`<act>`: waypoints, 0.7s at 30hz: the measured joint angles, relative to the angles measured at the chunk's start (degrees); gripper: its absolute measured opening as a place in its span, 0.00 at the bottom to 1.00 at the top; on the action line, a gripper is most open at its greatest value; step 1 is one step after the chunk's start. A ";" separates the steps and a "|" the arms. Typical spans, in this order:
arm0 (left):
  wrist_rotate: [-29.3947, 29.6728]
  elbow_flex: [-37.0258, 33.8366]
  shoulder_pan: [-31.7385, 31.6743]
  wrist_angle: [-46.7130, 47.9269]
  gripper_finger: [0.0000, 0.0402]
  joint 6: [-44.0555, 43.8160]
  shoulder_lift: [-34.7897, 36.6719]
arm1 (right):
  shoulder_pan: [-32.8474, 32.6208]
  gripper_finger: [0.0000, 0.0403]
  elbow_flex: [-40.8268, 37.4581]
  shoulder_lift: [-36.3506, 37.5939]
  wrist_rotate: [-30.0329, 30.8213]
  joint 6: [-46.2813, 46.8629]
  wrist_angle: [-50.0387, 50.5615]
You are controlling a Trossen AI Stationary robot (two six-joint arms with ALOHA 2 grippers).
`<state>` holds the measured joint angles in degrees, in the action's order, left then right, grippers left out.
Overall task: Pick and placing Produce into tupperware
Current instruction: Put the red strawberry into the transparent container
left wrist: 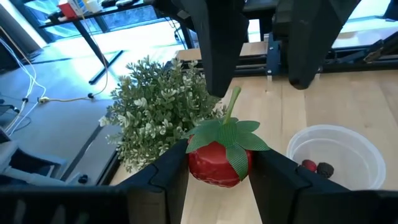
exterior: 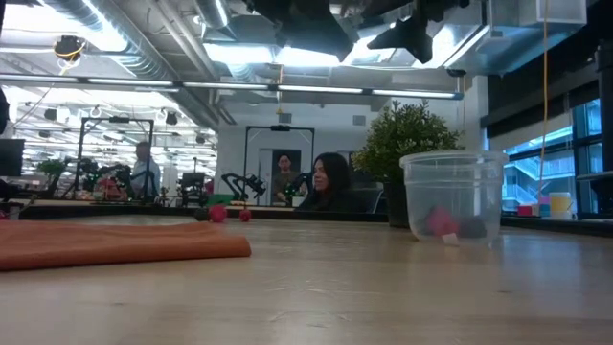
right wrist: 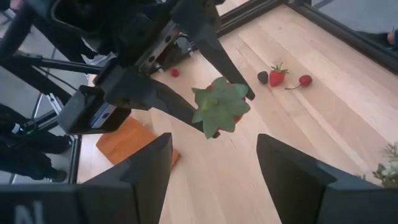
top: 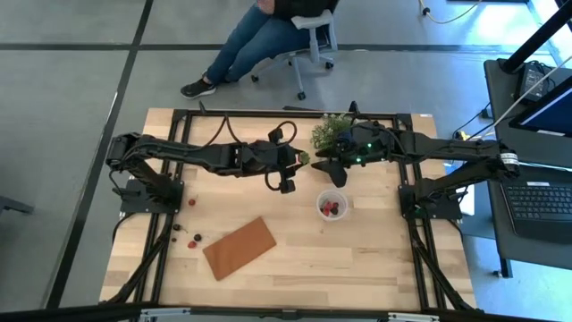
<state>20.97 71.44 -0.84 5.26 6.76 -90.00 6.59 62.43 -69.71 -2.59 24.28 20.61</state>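
— So where are you in this?

— Carrying. My left hand [left wrist: 219, 163] is clamped on a red strawberry [left wrist: 217, 163], leafy cap and stem pointing up, and I have it lifted off the bench [top: 375, 259] near the middle. From overhead the left hand [top: 290, 168] sits just beside the potted plant [top: 331, 132].

— And the tupperware?

— The clear round cup [top: 332, 206] stands on the bench, nearer the near edge and a little to the right of where I hold the berry — near, but not under it. It already has a few pieces in the bottom, a red one and a darker one among them.

— What is your other arm doing?

— My right hand [top: 332, 170] hangs above the bench between the plant and the cup, fingers apart, nothing in them. It looks straight at the strawberry from its own camera.

— Next move?

— As I judge it, close my right hand on the berry and take it from my left. My right hand is close by, so the path needs care.

— More to fetch?

— Yes — loose produce [top: 193, 238] lies at the left of the bench, beside the brown board [top: 239, 248].
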 joint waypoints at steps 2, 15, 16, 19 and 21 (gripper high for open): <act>0.00 0.00 0.00 0.00 0.35 0.00 0.00 | 0.00 0.58 0.00 0.00 0.00 -0.13 -0.34; 0.00 0.00 0.00 -0.49 0.36 3.51 0.00 | 0.00 0.81 0.00 0.00 0.04 3.59 -3.51; 0.00 0.00 0.00 -0.89 0.36 4.07 0.00 | 0.00 0.82 0.00 0.00 0.04 3.73 -3.48; -0.02 0.00 0.00 -1.95 0.36 6.06 0.00 | 0.00 0.83 0.04 -0.45 1.57 5.61 -3.72; -0.01 0.00 0.00 -2.53 0.36 7.83 -0.01 | 0.00 0.83 0.04 -1.06 4.49 7.03 -3.19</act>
<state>20.96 71.44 -0.84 2.73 14.60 -90.01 6.59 62.48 -70.77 1.90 31.32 17.43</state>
